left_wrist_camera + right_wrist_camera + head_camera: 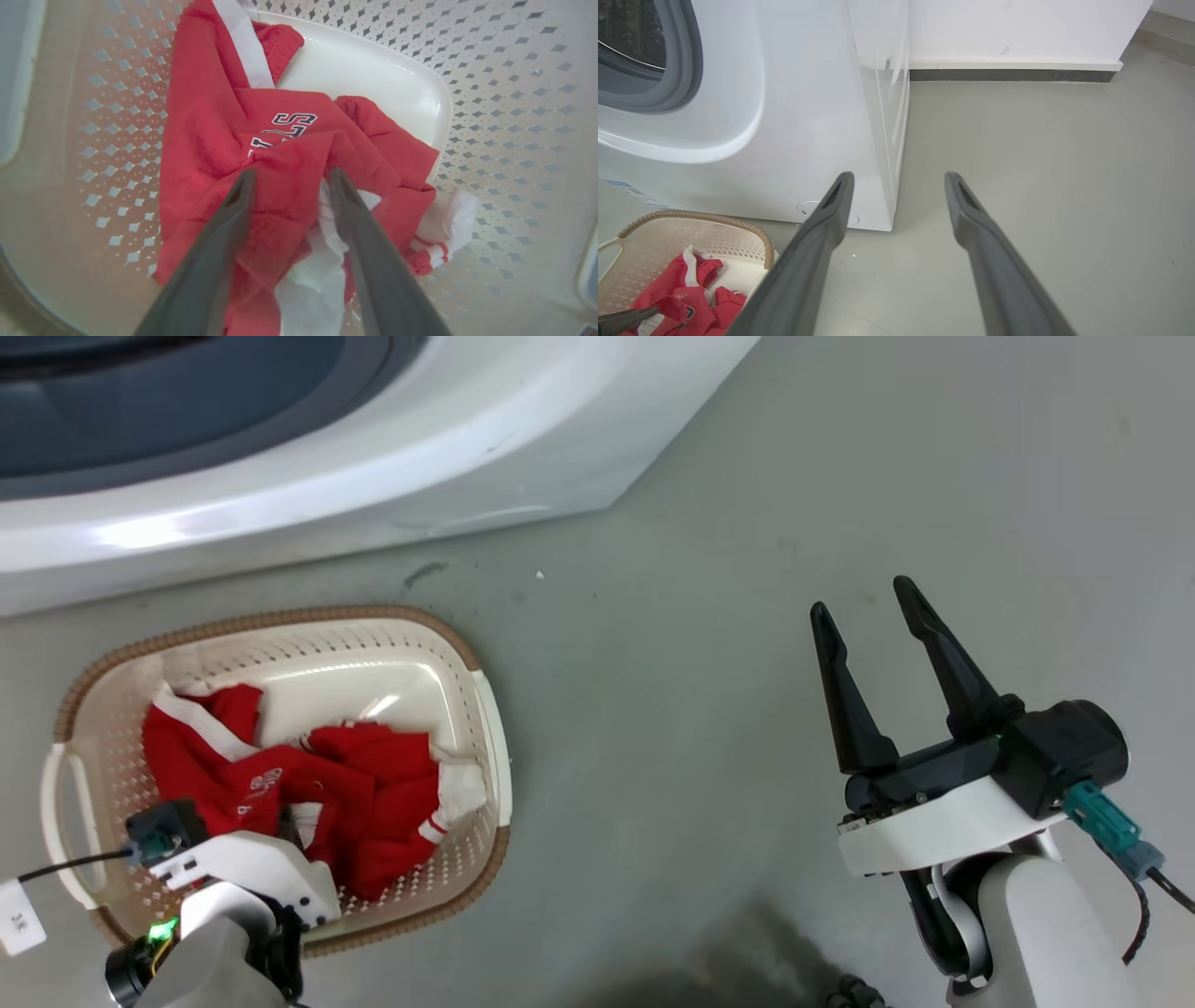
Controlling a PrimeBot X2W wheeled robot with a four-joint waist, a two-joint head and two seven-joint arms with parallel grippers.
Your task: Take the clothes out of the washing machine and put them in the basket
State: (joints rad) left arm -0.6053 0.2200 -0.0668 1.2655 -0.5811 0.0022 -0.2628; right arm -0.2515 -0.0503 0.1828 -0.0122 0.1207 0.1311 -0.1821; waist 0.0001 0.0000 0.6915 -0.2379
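On the head view I have the basket [280, 617] sitting at about 8 o'clock on the grey floor [709, 691], just in front of the washing machine [392, 457], which fills the 11 o'clock corner. The clothes [364, 784] lie heaped in the basket: bright red fabric with white stripes, bunched toward its 5 o'clock side, with the bare cream base showing at 12 o'clock.

My left gripper [290, 171] is down inside the basket. Through its wrist camera the two dark fingers stand apart with a bunched fold of the red cloth between them. They are not pinching that fold, only straddling it. Black-and-white lettering [290, 124] shows on the fabric just beyond the tips, at 12 o'clock from them.

My right gripper [861, 595] hangs over bare floor at 4 o'clock on the head view, well apart from the basket, its fingers spread and nothing between them. Its wrist camera looks past the machine's front corner, with the grey porthole rim [677, 60] at 10 o'clock and a dark skirting strip [1008, 75] at 1 o'clock.
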